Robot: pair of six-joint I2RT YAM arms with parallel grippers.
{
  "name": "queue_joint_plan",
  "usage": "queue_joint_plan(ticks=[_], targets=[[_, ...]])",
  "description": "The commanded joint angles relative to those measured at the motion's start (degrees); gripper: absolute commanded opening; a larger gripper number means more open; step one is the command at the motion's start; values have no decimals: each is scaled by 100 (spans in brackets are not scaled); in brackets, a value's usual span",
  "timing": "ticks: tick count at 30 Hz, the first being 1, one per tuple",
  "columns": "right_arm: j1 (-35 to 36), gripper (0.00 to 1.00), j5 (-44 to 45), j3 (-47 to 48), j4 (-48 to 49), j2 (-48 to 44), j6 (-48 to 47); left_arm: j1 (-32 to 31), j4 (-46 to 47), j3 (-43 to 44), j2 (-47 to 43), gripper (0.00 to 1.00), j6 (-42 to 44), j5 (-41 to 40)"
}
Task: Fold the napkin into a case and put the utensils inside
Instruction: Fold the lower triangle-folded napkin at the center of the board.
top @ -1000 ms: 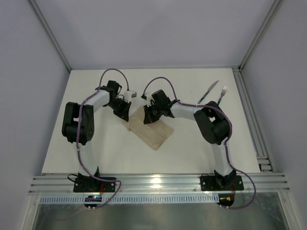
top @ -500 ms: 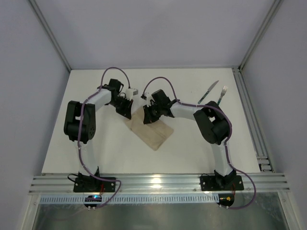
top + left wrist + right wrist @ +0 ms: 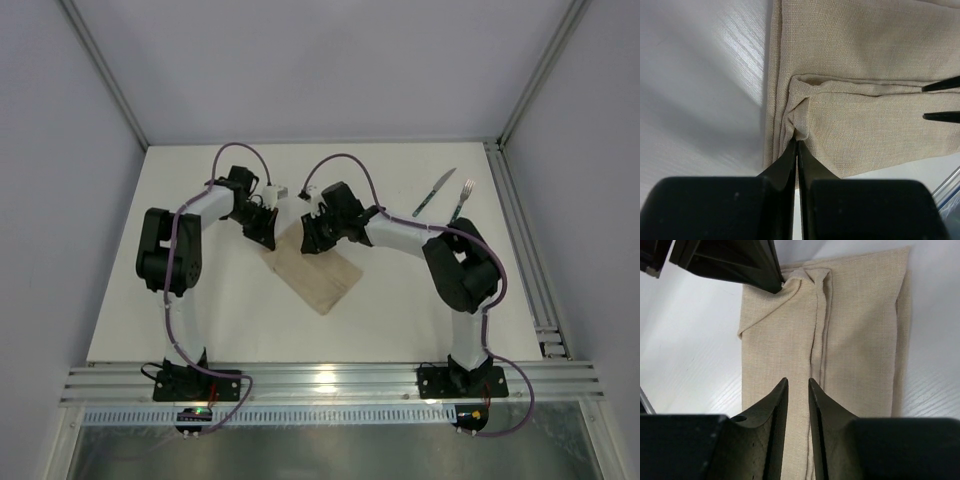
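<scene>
One oblong napkin (image 3: 318,278), far-left to near-right

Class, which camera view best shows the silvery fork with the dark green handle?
Top external: the silvery, green-handled fork lies uncovered at far right, beside the matching knife. Neither wrist view shows it; both face the folded beige cloth napkin.

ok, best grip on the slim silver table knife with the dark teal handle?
Likely the dark handle, from straight above, jaws across its width. The knife lies flat on the white table, so a side approach can't get under it, and its handle end sits farther from the matching teal-handled fork than its blade tip does.
</scene>
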Motion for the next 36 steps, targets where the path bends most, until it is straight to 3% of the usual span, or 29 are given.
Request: queue_joint_plan(ticks=[1,14,19,26,36], targets=[[100,27,24,-344,374,-448,197,-30,210,121,78,0,-158,81],[751,14,349,-1575,5,-1344,-409,-21,263,60,34,0,-290,46],[795,11,419,-1743,-284,-1205,-357,-21,280,60,25,0,-325,2],[383,8,139,-2023,-268,-1020,-15,-3,395,-37,-361,17,-343,-112],[-48,8,-108,-1699,-504,-677,-567,32,8,42,-888,22,-132,-94]])
